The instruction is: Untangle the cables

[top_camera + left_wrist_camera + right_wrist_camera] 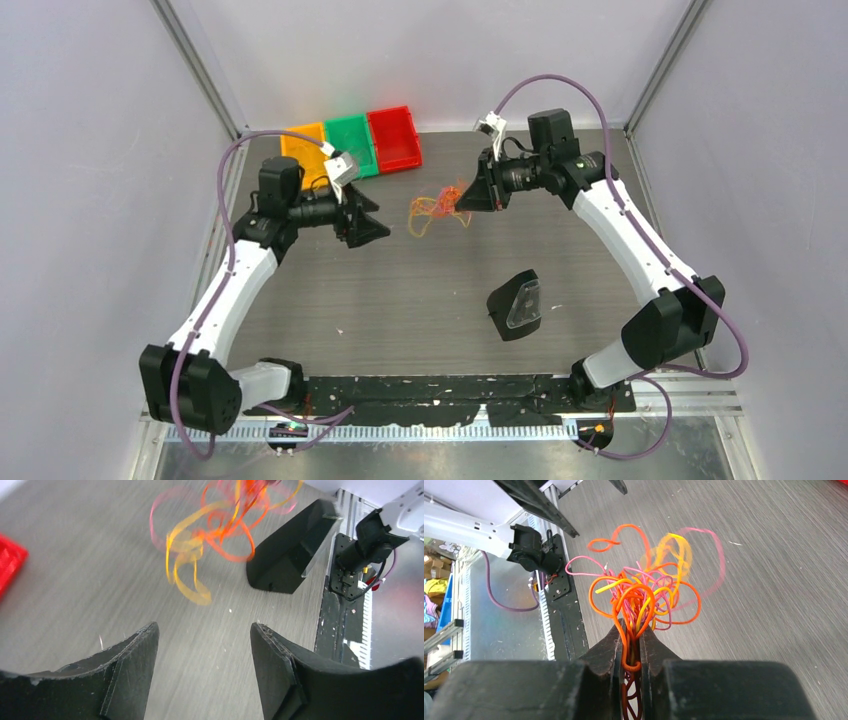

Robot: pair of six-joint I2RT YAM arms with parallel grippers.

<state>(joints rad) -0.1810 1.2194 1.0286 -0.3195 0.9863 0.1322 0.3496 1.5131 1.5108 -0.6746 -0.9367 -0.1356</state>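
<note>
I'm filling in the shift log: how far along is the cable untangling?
Done: nothing that shows; the thin orange, yellow and pink cables are all one knotted bundle. In hand: the right gripper is shut on one end of that bundle. The left gripper is open and empty, with the loops ahead of its fingers. Left: pulling every strand free of the others.

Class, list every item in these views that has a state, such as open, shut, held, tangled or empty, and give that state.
Left claw: open, holding nothing.
Right claw: shut on the cables.
Cables: tangled in one bunch, gripped by the right claw.
Orange bin: partly hidden, contents unclear.
Green bin: looks empty.
Red bin: looks empty.
Black wedge: resting on the table, untouched.
</note>
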